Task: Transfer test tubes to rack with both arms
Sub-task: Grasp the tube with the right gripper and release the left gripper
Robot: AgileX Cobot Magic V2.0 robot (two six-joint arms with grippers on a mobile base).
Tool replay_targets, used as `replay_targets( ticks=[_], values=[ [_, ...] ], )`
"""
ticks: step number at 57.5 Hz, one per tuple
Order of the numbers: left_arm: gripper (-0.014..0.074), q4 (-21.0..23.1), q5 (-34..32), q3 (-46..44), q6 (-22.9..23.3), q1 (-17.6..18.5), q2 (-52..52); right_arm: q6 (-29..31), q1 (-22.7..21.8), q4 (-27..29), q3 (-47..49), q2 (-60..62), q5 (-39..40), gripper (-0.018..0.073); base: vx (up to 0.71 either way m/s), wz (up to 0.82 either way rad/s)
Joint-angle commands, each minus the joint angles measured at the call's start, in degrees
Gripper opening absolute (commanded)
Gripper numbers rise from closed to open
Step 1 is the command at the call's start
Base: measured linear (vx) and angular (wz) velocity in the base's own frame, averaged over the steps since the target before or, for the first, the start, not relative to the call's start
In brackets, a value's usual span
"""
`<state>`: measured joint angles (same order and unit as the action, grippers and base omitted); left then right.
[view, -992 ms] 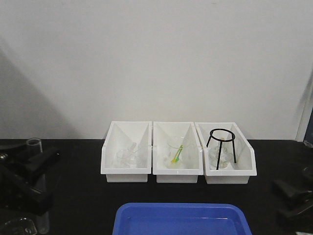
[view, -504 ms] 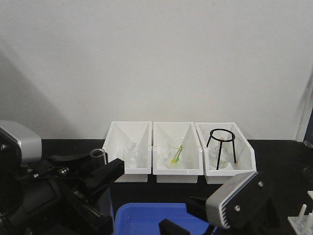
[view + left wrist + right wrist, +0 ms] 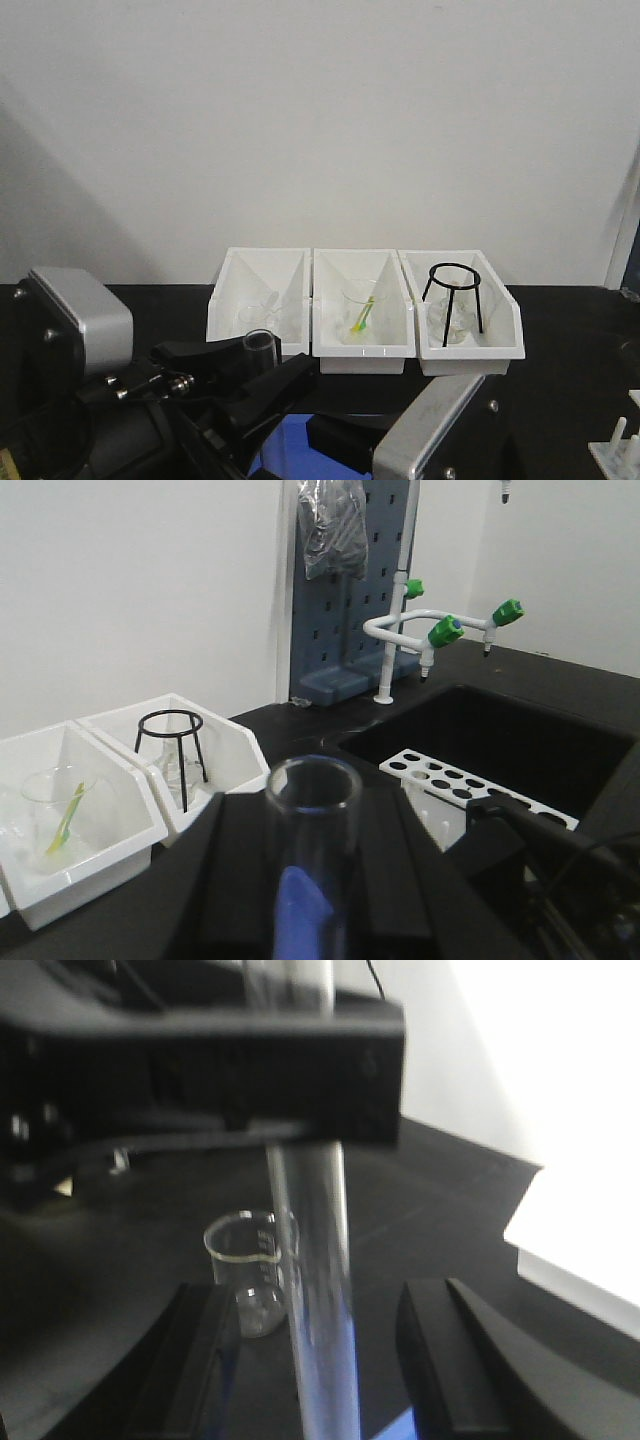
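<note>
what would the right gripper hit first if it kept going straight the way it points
Most likely the test tube, clamped by the left gripper and standing in the gap between the open fingers of the right gripper. A small beaker sits beyond; depth is unclear.

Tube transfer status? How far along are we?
Done: the left hand is clamped on a test tube, lifted off the table. In hand: the tube sits inside the open right hand, a handover not yet closed. Left: every hole visible in the rack is empty, so nothing is racked yet.
</note>
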<state>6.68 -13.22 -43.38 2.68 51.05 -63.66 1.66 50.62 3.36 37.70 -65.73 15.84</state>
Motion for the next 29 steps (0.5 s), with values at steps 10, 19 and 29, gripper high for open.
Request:
replay_targets(
  ticks=[10, 19, 29],
  values=[
    [-0.0020, -0.2, -5.5, -2.0, 1.1, 2.7, 1.1, -0.1, 0.0, -0.2, 2.1, 0.8, 8.2, 0.0414, 0.00, 0.00],
    [-0.0020, -0.2, -5.5, -2.0, 1.0, 3.8, 0.0, -0.1, 0.0, -0.2, 2.1, -0.8, 9.2, 0.0414, 0.00, 0.00],
    [-0.0020, -0.2, -5.5, -2.0, 1.0, 3.8, -1.2, -0.1, 0.0, -0.2, 2.1, -1.2, 9.4, 0.0414, 0.00, 0.00]
  ],
)
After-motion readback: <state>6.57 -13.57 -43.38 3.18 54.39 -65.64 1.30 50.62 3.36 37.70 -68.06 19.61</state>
